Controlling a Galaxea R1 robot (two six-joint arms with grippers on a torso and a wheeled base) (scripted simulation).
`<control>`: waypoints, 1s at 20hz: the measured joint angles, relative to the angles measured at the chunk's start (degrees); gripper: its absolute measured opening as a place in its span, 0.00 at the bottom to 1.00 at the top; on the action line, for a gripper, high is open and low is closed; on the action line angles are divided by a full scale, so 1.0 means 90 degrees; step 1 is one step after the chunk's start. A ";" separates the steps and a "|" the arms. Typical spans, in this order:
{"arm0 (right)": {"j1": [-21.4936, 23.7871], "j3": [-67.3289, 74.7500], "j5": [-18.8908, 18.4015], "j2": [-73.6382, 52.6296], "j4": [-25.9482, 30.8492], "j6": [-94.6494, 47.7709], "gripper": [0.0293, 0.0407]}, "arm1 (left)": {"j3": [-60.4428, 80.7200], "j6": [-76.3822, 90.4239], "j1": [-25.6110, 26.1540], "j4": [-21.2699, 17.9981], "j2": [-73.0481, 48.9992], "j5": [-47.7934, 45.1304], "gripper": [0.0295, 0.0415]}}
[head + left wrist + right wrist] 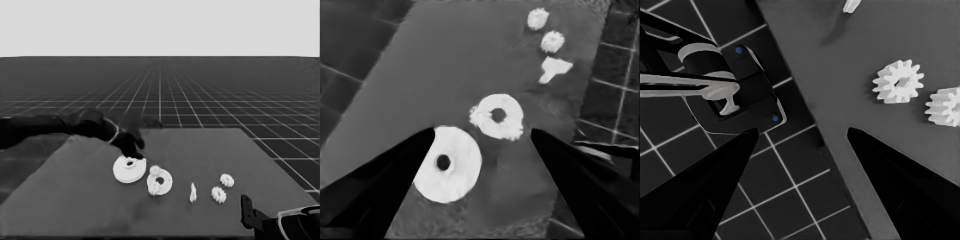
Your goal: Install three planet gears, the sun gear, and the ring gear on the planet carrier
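Observation:
The larger round part (129,169) (448,164), the ring gear, lies flat left of the table's middle. My left gripper (133,149) (482,134) hovers over its far edge, open, holding nothing. Beside it lies the smaller round part (161,182) (497,116), the planet carrier, with two planet gears (155,171) (157,189) on it. Two more gears (227,180) (218,194) lie loose to the right; the right wrist view shows them (898,81) (944,106) close. My right gripper (247,207) (802,132) waits open at the table's near right corner.
A thin white piece (193,192) (554,68) lies between the smaller round part and the loose gears. Dark machinery with pale bands and blue lights (730,85) sits past the table's edge (805,115) in the right wrist view.

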 joint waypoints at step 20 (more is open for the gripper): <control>0.1459 -0.7020 -0.1068 0.3183 0.2981 0.3017 0.81 | 0.3697 0.4025 -0.0905 0.0371 -0.4165 -0.1862 0.75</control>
